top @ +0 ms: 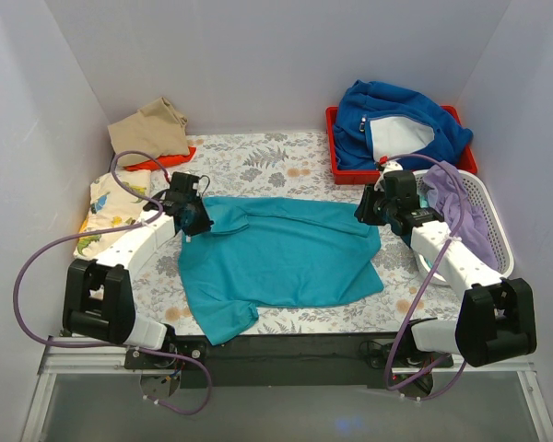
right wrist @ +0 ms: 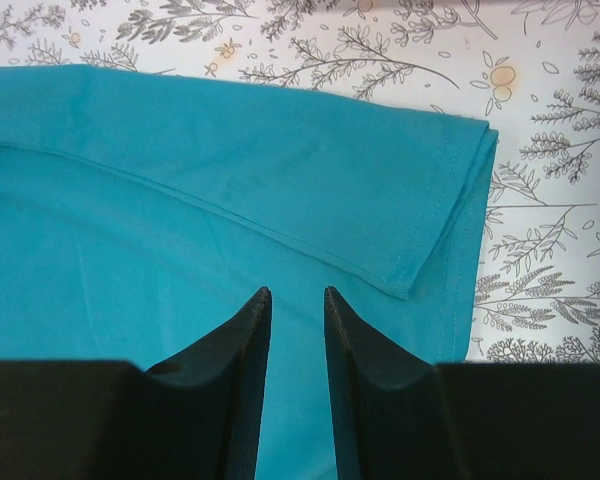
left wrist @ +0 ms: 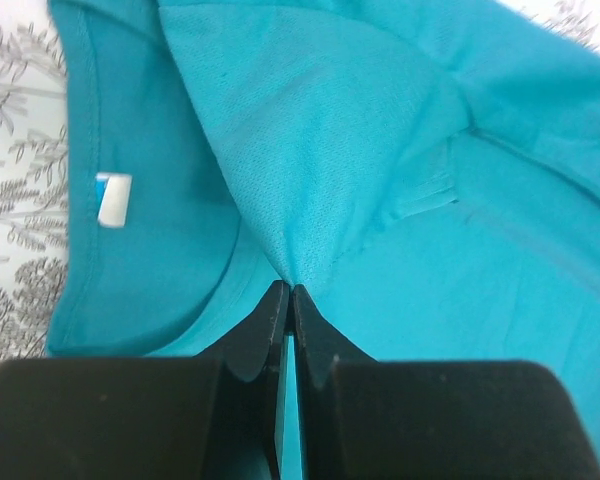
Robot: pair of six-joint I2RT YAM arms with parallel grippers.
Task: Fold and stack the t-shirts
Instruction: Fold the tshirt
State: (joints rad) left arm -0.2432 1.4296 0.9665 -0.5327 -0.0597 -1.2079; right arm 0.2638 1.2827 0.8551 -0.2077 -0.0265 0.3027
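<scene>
Folding in hand: teal shirt (top: 286,262) lies mid table (top: 258,152). L gripper (left wrist: 287,292) clamped on a fabric peak by the collar (left wrist: 85,150); R gripper (right wrist: 297,295) slightly parted, empty, over the folded right end. Next, prob.: R must grip before both carry the fold across.

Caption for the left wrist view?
Left tool shut on a pinched fold of the plain teal fabric t-shirt, white neck label showing, floral-print table cover beside.

Lying spread at table (top: 258,152) middle, far edge lying folded over: teal t-shirt (top: 286,258). Sitting far-left: tan t-shirt (top: 149,129) over orange t-shirt (top: 161,161), cream dinosaur-print t-shirt (top: 111,207) nearer.
</scene>
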